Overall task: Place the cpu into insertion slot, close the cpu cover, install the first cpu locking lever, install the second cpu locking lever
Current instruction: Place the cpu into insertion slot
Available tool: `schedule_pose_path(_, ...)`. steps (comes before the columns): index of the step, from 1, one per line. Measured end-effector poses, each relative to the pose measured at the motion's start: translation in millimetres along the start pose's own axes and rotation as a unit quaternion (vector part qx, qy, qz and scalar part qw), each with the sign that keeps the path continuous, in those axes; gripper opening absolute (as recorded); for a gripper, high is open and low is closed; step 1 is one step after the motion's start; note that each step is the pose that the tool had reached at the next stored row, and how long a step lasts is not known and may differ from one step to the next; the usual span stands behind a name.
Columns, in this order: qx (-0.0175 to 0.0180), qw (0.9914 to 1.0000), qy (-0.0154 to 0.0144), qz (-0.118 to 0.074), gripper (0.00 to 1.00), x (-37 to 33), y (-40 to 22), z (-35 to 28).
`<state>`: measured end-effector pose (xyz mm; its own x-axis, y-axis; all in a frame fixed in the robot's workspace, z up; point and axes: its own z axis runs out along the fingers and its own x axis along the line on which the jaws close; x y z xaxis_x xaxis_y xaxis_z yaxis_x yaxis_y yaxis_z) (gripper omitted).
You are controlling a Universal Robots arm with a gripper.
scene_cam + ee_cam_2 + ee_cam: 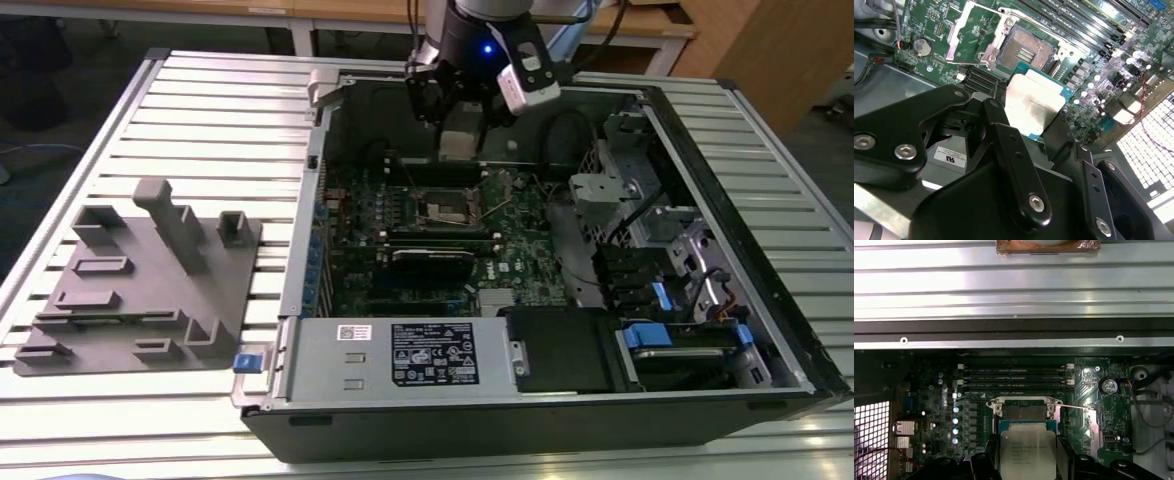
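Note:
My gripper (1029, 117) is shut on the cpu (1034, 106), a flat square chip with a silver-grey top, held by its two opposite edges between black fingers (999, 125). The insertion slot (1026, 52) lies open on the green board just beyond the chip, its dark contact field bare. The cpu cover (965, 31) stands swung open beside the slot. In the first wrist view the cpu (1026, 450) hovers just short of the insertion slot (1025, 412), with a thin lever (1076, 407) lifted at one side. In the exterior view the gripper (458, 140) hangs above the insertion slot (447, 210), over the far part of the case.
The open computer case (307, 250) lies on a slatted metal table (200, 110). Long memory slots (1014, 377) run just past the socket. Drive bays and cables (654, 250) fill the exterior view's right side. A grey moulded fixture (134, 280) sits at the exterior view's left.

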<state>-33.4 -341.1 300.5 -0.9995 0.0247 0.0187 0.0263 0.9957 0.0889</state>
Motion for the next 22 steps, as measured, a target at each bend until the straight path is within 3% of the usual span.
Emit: schedule_pose_path(22,-0.0002,1.0,-0.0001,0.0,0.54,-0.1,-0.5,6.4)
